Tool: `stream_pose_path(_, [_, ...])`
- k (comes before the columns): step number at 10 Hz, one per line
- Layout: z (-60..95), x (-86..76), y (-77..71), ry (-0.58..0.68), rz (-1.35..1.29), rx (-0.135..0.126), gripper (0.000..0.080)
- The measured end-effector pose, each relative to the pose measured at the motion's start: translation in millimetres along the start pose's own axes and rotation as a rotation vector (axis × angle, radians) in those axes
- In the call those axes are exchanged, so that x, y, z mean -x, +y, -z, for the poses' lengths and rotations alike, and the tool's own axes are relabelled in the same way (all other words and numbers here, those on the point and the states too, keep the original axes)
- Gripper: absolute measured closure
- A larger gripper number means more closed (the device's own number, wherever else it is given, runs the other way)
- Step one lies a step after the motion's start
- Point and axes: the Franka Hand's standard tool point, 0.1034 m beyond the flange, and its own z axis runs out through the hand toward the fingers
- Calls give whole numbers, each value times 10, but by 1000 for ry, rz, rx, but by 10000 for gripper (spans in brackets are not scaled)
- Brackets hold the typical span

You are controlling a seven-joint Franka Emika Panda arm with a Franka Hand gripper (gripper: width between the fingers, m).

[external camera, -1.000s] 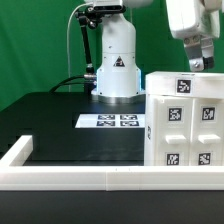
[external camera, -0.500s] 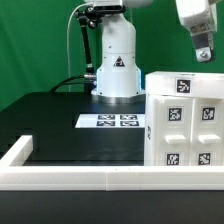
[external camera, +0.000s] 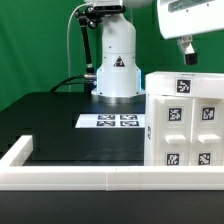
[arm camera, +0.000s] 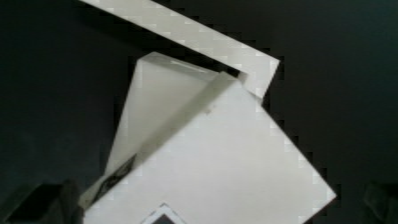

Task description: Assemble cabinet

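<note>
The cabinet (external camera: 185, 125) is a large white box with black-and-white tags on its top and on the raised panels of its face. It stands on the black table at the exterior view's right. My gripper (external camera: 187, 50) hangs above the cabinet's top, apart from it and holding nothing. Only one dark finger shows below the white hand. In the wrist view the cabinet (arm camera: 214, 150) fills the middle seen from above, with a tag corner at its lower edge. Dark blurred shapes far apart at the frame's lower corners look like my spread fingers.
A long low white border rail (external camera: 100, 178) runs along the table's front and turns back at the exterior view's left. The marker board (external camera: 115, 121) lies flat in front of the arm's white base (external camera: 115, 70). A white rail (arm camera: 196, 40) also shows in the wrist view.
The gripper has stayed in about the same place above the cabinet, and the hand has turned. The cabinet has not moved.
</note>
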Motion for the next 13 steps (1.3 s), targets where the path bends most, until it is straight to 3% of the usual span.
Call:
stream_pose_path(4, [0,-3,-2,8,344,3,3])
stream_pose_path(9, [5,-62,22,16,1066,39,3])
stream_pose_path(13, [4,-104,38,11,1313,57,3])
